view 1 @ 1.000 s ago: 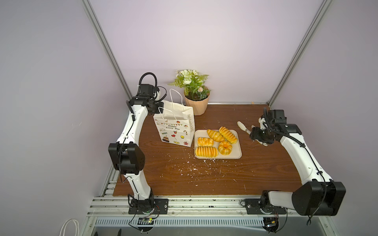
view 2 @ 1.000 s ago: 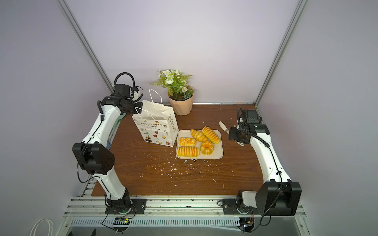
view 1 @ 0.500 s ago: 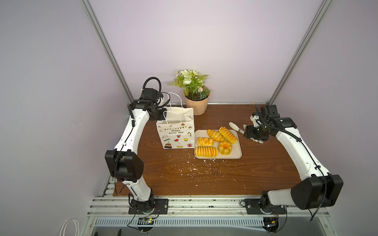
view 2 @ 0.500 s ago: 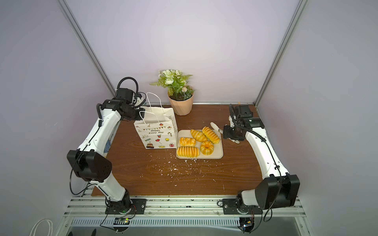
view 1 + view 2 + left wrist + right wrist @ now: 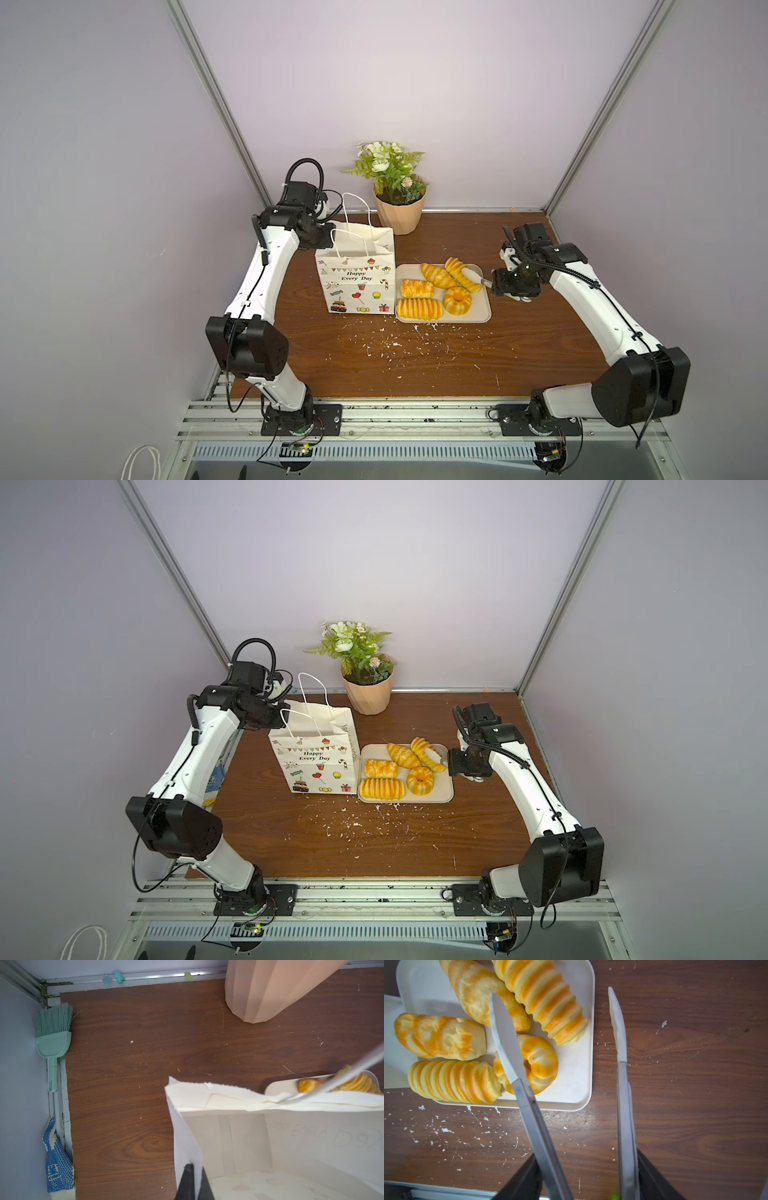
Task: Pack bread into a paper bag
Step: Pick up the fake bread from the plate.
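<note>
Left tool (image 5: 328, 232) pinches the paper bag (image 5: 357, 282) rim, top views; bag upright on table (image 5: 415, 365), just beside tray (image 5: 482, 311). Left wrist: black tips pressed onto bag wall. Right wrist: right tool (image 5: 556, 1028) holds tongs (image 5: 529, 1095) spread, probably above the bread (image 5: 446, 1036), all five on tray.

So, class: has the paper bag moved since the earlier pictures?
Yes. The paper bag has slid toward the table's front edge, turning to face front, now almost touching the tray.
</note>
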Robot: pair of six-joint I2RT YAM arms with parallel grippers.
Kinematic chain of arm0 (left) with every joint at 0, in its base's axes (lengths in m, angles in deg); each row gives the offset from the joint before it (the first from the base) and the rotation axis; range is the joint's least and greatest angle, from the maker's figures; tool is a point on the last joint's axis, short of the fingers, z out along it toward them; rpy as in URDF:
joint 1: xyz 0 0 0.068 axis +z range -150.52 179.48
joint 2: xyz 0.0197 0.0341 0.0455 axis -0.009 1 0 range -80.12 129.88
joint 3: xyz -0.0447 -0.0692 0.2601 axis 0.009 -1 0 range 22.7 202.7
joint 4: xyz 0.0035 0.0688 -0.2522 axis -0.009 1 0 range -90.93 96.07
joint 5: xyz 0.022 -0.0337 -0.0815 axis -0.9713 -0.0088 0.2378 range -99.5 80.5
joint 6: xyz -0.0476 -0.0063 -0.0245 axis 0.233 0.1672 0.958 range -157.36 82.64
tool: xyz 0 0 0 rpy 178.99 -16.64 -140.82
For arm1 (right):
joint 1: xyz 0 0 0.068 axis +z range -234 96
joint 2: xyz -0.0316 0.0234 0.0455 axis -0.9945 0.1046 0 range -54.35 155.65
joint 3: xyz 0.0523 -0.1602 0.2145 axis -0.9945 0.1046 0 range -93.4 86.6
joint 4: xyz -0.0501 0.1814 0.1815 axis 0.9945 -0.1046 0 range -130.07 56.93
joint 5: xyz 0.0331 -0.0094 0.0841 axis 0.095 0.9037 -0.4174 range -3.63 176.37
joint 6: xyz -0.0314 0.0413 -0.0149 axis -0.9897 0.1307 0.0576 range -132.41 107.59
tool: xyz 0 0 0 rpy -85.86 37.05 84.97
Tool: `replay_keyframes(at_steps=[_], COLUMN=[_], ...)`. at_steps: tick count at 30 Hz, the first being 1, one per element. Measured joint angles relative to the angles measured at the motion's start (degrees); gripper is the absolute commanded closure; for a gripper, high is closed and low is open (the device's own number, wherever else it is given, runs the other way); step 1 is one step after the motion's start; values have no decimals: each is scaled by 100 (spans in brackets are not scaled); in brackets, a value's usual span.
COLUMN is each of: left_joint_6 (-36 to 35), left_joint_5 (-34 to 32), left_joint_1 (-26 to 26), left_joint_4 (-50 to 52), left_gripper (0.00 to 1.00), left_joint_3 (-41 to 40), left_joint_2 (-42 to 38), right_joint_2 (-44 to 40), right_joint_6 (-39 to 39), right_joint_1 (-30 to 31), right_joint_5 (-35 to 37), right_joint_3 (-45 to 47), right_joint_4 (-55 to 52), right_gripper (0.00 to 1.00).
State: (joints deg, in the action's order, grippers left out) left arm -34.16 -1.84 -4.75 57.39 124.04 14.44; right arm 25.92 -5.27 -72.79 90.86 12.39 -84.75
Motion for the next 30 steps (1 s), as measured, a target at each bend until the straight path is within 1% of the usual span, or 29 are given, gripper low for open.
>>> replay_keyframes(at_steps=[3,9,17,20,24,30], left_joint_6=[4,2,0,2,2,2], left_joint_5=[-44,-140,-385,-411,-431,-389], left_joint_1=[17,17,17,17,17,17], left_joint_4=[24,59,76,85,111,122], left_gripper=[94,94,93,92,90,90], left_joint_3=[92,411,426,426,437,551], left_joint_2=[0,22,57,70,70,116], right_joint_2=[103,369,654,750,879,1001], right_joint_6=[-46,-162,-243,-273,-308,-337], right_joint_1=[44,258,437,448,448,483], right_joint_5=[4,94,297,343,422,424], right_joint_3=[-7,-59,-164,-205,-227,-227], right_joint_4=[111,205,286,317,398,487], right_gripper=[34,34,34,34,34,35])
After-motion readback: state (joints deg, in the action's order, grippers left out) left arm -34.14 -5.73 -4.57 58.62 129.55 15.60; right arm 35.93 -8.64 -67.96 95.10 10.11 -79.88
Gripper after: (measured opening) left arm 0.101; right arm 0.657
